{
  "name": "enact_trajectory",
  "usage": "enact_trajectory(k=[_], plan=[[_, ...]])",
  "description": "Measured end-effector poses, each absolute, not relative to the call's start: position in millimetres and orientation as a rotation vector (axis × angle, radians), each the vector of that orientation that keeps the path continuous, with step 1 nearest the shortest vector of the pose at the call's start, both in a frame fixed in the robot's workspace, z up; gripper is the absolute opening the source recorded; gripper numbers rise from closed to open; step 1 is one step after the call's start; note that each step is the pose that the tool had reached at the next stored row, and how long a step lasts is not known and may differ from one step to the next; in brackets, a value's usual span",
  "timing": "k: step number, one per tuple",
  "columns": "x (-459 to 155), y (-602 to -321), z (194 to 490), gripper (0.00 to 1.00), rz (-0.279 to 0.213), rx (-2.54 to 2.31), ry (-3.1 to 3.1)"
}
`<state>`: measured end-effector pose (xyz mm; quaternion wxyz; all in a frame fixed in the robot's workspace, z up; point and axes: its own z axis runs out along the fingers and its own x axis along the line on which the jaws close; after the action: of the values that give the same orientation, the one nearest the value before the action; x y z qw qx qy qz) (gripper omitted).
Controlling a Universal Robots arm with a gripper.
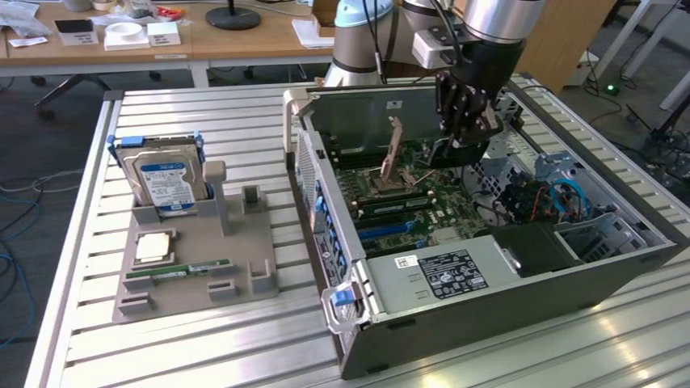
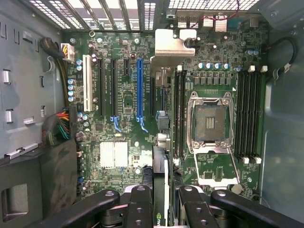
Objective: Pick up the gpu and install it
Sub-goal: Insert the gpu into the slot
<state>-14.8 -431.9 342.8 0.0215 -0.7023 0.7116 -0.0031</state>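
My gripper (image 1: 466,139) hangs inside the open computer case (image 1: 464,311), above the motherboard (image 1: 405,206). It is shut on the gpu (image 1: 461,153), a thin dark card held on edge below the fingers. In the wrist view the gpu (image 2: 159,166) runs edge-on between the two black fingers (image 2: 140,199). Its silver bracket (image 2: 173,45) sits at the far end, near the case's rear grille. The card hovers between the long blue slot (image 2: 139,85) and the black memory slots (image 2: 179,114), apart from the board.
An open, empty CPU socket (image 2: 211,118) lies beside the card's line. On the exterior view's left, a grey fixture tray (image 1: 199,291) carries a hard drive (image 1: 161,174), a CPU chip (image 1: 154,246) and a green memory stick (image 1: 178,271). Cable bundles (image 1: 539,202) lie at the case's right end.
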Motion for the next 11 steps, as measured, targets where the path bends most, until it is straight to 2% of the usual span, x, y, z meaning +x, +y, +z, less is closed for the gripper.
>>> enact_trajectory(k=[11], plan=[[-14.8, -431.9, 341.6, 0.26, -0.009, -2.176, 2.205]])
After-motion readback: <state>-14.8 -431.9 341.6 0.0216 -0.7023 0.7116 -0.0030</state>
